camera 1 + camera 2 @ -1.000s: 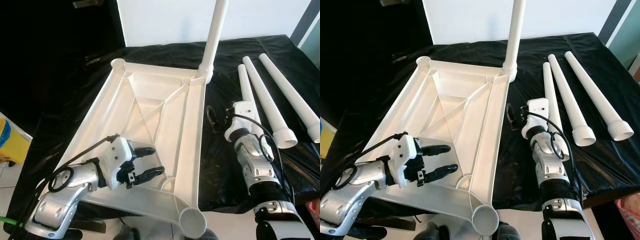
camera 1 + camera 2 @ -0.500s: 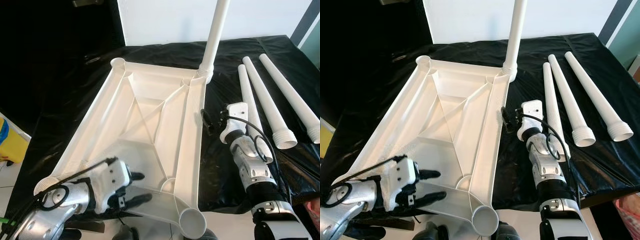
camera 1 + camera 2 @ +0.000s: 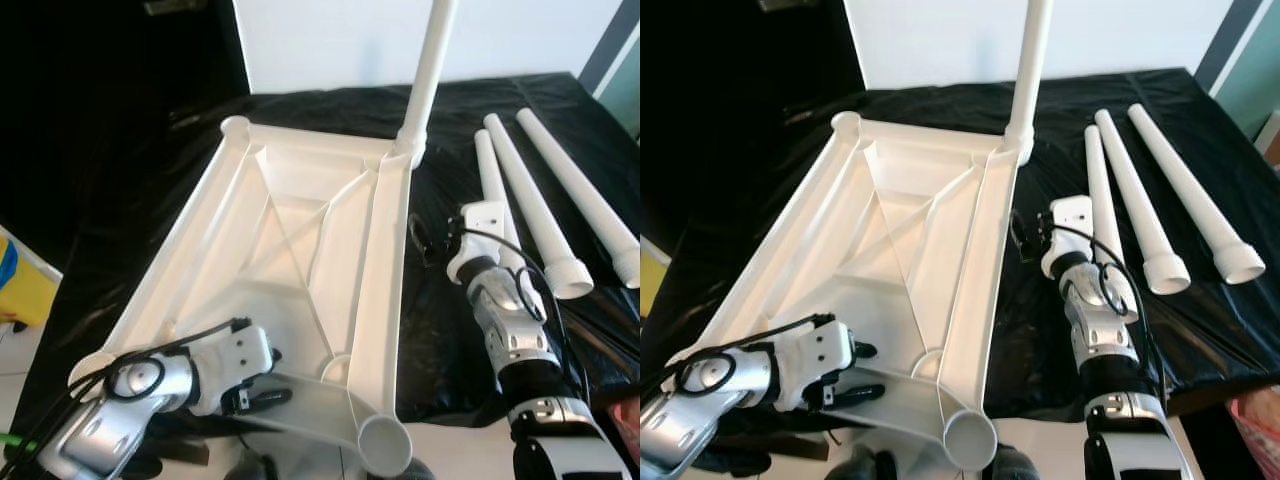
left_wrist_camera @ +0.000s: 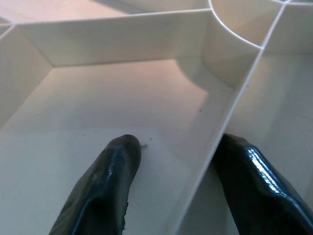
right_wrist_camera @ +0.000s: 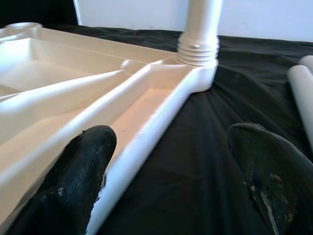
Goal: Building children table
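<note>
The left gripper (image 4: 171, 191) stands at the near edge of the upturned white tabletop (image 3: 300, 230), its two black fingers (image 4: 105, 186) parted and astride a thin inner rib (image 4: 215, 147), not clamped on it. The right gripper (image 5: 171, 181) gapes wide with nothing in it, over the black sheet (image 3: 450, 330) beside the tabletop's right rail. One leg (image 3: 430, 70) stands upright in the far right corner socket. Three loose legs (image 3: 530, 205) lie side by side near the bench's right edge.
</note>
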### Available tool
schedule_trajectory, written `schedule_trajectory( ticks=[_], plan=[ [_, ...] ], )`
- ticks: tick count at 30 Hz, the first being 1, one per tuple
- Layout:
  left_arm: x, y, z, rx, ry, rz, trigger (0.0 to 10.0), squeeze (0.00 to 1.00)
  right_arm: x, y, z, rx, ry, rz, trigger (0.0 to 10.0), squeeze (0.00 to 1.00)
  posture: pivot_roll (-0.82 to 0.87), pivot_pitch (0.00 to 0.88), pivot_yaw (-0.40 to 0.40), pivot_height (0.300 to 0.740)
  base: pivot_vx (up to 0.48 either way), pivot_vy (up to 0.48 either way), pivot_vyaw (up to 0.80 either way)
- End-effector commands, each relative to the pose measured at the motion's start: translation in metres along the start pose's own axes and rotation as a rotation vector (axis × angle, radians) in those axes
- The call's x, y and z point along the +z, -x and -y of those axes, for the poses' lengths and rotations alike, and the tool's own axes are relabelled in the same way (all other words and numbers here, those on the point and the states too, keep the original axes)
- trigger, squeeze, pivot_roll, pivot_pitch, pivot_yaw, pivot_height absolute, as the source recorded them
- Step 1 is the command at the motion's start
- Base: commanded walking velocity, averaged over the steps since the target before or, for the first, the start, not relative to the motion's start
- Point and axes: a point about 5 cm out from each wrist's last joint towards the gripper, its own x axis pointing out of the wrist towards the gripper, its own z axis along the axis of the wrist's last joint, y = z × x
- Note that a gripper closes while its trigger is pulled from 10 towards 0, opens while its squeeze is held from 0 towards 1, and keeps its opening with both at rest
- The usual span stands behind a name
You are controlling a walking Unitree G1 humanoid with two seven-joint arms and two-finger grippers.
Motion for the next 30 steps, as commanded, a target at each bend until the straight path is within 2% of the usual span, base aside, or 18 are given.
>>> schedule_trajectory(
  ticks=[1, 8, 11, 14, 19, 20, 25, 27, 30],
  plan=[
    [-0.011, 0.001, -0.012, 0.182, 0.011, -0.064, 10.0, 0.0, -0.004, 0.001, -0.001, -0.001, -0.013, -0.014, 10.0, 0.0, 0.01, 0.124, 0.025, 0.74, 0.0, 0.0, 0.0],
    [-0.007, -0.005, -0.043, 0.388, 0.072, -0.05, 10.0, 0.0, -0.006, 0.003, -0.002, -0.005, -0.02, -0.014, 10.0, 0.0, 0.0, 0.126, 0.032, 0.74, 0.0, 0.0, 0.0],
    [-0.006, -0.004, -0.045, 0.411, 0.082, -0.035, 10.0, 0.0, -0.006, 0.004, -0.001, -0.007, -0.019, -0.015, 10.0, 0.0, 0.0, 0.132, 0.034, 0.74, 0.0, 0.0, 0.0],
    [-0.002, -0.003, -0.044, 0.391, 0.098, -0.003, 10.0, 0.0, -0.007, 0.006, 0.0, -0.01, -0.019, -0.017, 10.0, 0.0, 0.0, 0.136, 0.036, 0.74, 0.0, 0.0, 0.0],
    [0.005, -0.001, -0.035, 0.302, 0.152, 0.077, 10.0, 0.0, -0.007, 0.007, 0.001, -0.014, -0.016, -0.02, 10.0, 0.0, 0.0, 0.142, 0.034, 0.74, 0.0, 0.0, 0.0],
    [0.005, 0.0, -0.029, 0.253, 0.158, 0.089, 10.0, 0.0, -0.007, 0.007, 0.002, -0.016, -0.015, -0.021, 10.0, 0.0, 0.0, 0.142, 0.032, 0.74, 0.0, 0.0, 0.0],
    [0.002, -0.001, -0.022, 0.197, 0.16, 0.063, 10.0, 0.0, -0.006, 0.005, 0.001, -0.013, -0.014, -0.018, 10.0, 0.0, 0.0, 0.149, 0.032, 0.74, 0.0, 0.0, 0.0],
    [0.0, -0.001, -0.024, 0.199, 0.206, 0.054, 10.0, 0.0, -0.005, 0.004, 0.001, -0.01, -0.014, -0.017, 10.0, 0.0, 0.0, 0.151, 0.031, 0.74, 0.0, 0.0, 0.0],
    [-0.002, 0.0, -0.025, 0.2, 0.224, 0.045, 10.0, 0.0, -0.006, 0.005, 0.003, -0.012, -0.012, -0.02, 10.0, 0.0, 0.0, 0.151, 0.03, 0.74, 0.0, 0.0, 0.0]
  ],
)
